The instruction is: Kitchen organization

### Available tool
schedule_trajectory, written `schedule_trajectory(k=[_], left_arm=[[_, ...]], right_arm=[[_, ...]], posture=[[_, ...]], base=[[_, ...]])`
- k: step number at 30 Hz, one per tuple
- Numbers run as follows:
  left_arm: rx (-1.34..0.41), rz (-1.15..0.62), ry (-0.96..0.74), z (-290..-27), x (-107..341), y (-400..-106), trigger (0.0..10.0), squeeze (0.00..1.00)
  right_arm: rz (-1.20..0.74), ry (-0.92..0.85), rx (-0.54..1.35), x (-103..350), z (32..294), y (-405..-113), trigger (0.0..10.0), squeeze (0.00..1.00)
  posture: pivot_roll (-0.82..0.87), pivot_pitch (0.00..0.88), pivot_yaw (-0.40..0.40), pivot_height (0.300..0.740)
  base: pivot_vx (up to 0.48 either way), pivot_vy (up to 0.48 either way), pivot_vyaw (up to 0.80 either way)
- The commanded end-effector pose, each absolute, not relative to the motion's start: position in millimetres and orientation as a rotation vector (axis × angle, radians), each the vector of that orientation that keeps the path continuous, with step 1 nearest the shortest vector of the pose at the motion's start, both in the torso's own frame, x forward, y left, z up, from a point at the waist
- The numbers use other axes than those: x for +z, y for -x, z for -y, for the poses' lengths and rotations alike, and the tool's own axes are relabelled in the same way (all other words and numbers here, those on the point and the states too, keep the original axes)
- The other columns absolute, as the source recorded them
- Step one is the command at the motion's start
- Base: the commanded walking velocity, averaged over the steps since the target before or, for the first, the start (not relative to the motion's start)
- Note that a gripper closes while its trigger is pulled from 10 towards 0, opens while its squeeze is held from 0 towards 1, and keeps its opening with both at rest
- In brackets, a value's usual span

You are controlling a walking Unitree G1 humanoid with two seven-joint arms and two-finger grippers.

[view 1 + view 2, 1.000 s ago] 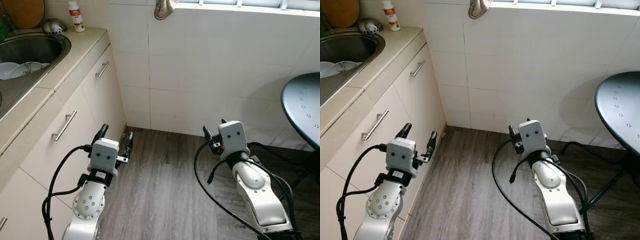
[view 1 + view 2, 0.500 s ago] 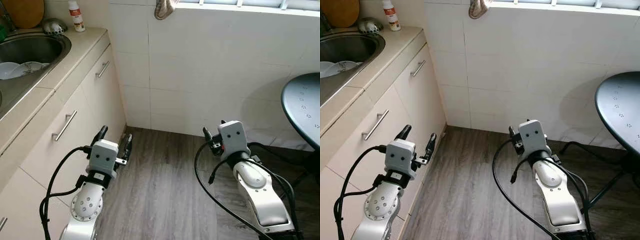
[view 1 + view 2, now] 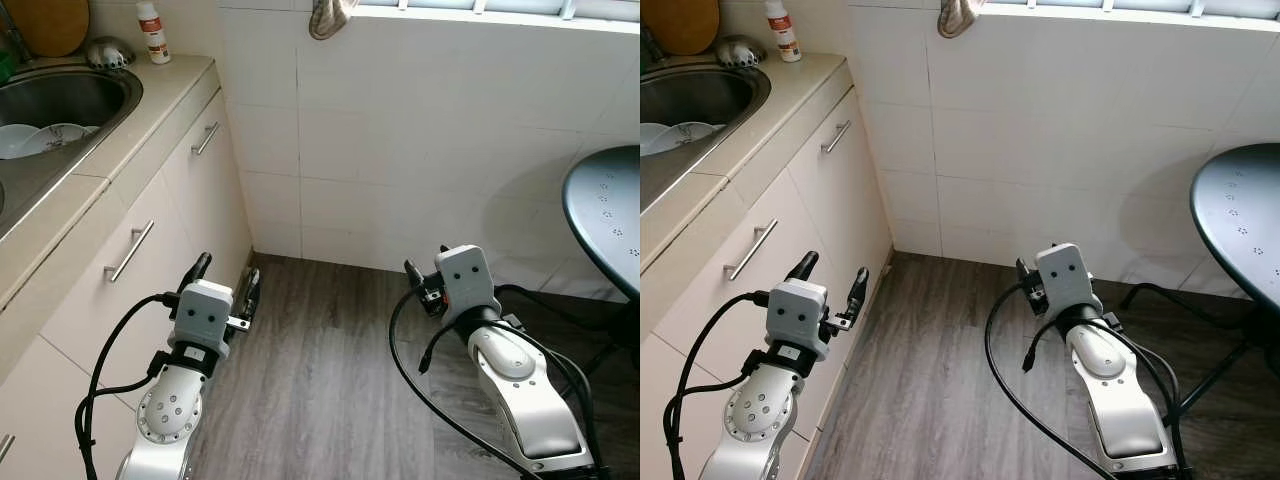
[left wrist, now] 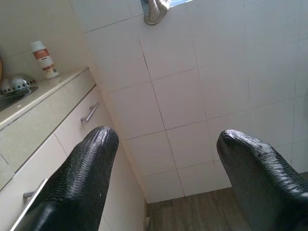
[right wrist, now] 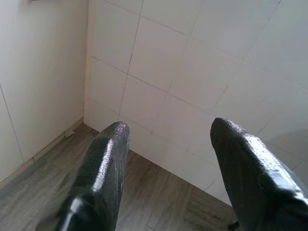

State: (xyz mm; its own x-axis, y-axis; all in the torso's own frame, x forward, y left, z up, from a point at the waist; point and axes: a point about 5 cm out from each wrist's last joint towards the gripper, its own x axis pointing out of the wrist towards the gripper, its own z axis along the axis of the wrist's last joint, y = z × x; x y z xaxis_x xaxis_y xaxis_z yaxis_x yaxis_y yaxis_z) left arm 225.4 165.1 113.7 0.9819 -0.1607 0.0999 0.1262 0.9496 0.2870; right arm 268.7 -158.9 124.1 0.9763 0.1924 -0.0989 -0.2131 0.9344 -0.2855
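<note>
My left gripper [image 3: 226, 277] hangs low beside the cream cabinet front [image 3: 170, 215], open, nothing between its fingers [image 4: 91, 159]. My right gripper [image 3: 425, 270] is held over the wood floor in front of the tiled wall, open and empty, its fingers [image 5: 250, 159] pointing at the wall's base. A steel sink [image 3: 95, 92] set in the counter at far left holds white dishes [image 3: 40, 138]. A white bottle with a red label [image 3: 152, 31] stands at the counter's back corner, beside a metal strainer [image 3: 108, 52].
A dark round table [image 3: 605, 215] stands at the right, its legs near my right arm. Cabinet handles [image 3: 130, 250] stick out along the left. A cloth [image 3: 330, 15] hangs from the window ledge. A wooden board [image 3: 45, 22] leans behind the sink.
The left gripper has sunk a little lower along the cabinet front. The right gripper has dropped slightly.
</note>
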Motion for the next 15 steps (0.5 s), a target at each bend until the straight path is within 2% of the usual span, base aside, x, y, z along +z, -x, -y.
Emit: schedule_trajectory(k=[1,15], left_arm=[[-0.156,0.123,-0.284,-164.6,115.3,-225.8,10.0,0.00],[-0.168,0.122,-0.279,-161.3,114.4,-226.9,10.0,0.00]], right_arm=[[-0.065,0.304,0.215,127.0,157.9,-266.8,10.0,0.00],[-0.077,0.300,0.207,125.9,157.3,-267.2,10.0,0.00]], posture=[[0.03,0.023,-0.024,0.740],[0.02,0.022,-0.022,0.740]], base=[[0.000,0.000,0.00],[0.000,0.000,0.00]])
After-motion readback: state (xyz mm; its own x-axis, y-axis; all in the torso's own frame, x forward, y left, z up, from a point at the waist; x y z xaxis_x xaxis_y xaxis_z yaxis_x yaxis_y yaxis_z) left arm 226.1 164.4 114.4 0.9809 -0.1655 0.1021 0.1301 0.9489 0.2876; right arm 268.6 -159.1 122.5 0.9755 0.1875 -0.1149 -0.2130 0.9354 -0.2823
